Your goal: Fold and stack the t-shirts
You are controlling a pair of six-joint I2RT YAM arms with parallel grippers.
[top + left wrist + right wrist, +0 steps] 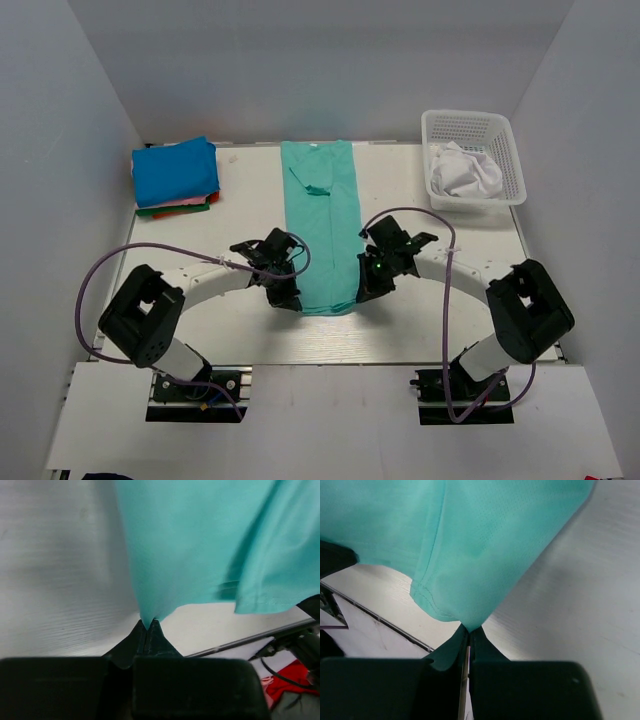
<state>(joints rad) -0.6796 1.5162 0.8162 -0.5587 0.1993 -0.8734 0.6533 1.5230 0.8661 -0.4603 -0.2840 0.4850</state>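
Centre: teal-green t-shirt (pixel 320 220) lying folded lengthwise into a long narrow strip, collar at the far end, near hem corners bunching into points. Far left: blue t-shirt (pixel 175 172) sitting folded atop pink t-shirt (pixel 190 202) and dark green t-shirt (pixel 163 211). White t-shirt (pixel 463 172) lying crumpled in basket (pixel 512 150).

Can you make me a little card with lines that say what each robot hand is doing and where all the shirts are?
left gripper: shut on the near left corner of the teal-green t-shirt
right gripper: shut on its near right corner
teal-green t-shirt: long folded strip down the middle of the table
folded pile: far left, blue t-shirt on top
basket: far right, white t-shirt crumpled inside
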